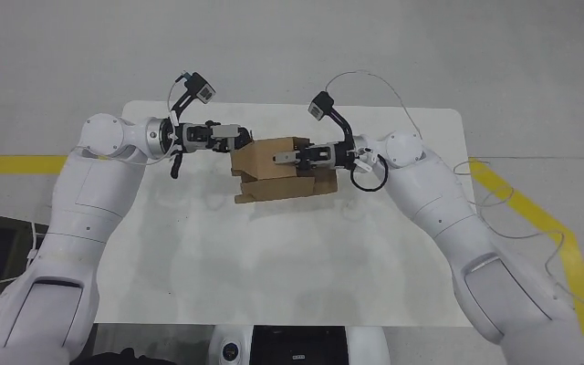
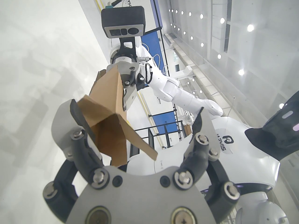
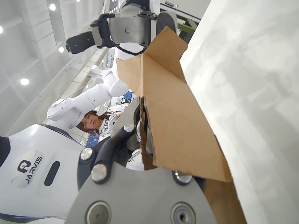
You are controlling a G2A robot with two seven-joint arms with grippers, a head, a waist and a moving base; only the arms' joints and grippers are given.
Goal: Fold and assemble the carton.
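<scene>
Progress looks partial: the carton [image 1: 278, 173] has been opened into a rough box shape, but its flaps stick out loose at the ends and none looks tucked or locked, so I judge the folding-in and closing are left to do. It sits between the two arms over the far middle of the counter [image 1: 274, 283]; whether its underside rests on the surface I cannot tell. The right gripper [image 1: 285, 157] has its fingers clamped on one cardboard panel from the side. The left gripper [image 2: 137, 115] has its fingers spread wide, a loose flap lying between them and brushing one pad. The counter is plain white with rounded corners, standing on a grey floor marked with yellow tape [image 1: 23, 164], under rows of ceiling lights [image 2: 250, 27].
</scene>
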